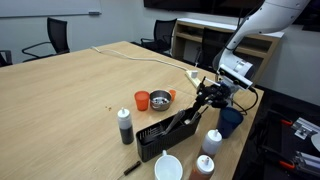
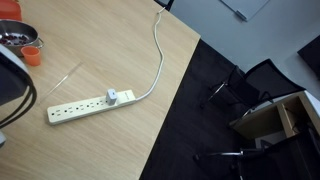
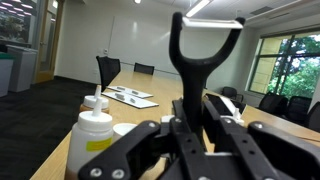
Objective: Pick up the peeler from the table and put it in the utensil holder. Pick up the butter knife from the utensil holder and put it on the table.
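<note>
Pale wooden table [image 1: 70, 100], its load crowded toward the frame's lower right.
On it stand a black utensil holder [image 1: 160, 138], an orange cup [image 1: 143, 100] and metal bowl [image 1: 163, 97] above it, a dark bottle [image 1: 125, 125] at its left, a white cup [image 1: 168, 167] below, white bottles [image 1: 212, 142], a blue cup [image 1: 230, 121], and a power strip [image 2: 85, 107] with its white cable [image 2: 160, 55].

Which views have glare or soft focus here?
Wrist view: the ceiling lights are blown out, the peeler is backlit to a black silhouette, and the gripper is dark and soft this close. In an exterior view the white arm clips near the top edge; in an exterior view the power strip is evenly lit, without glare.
</note>
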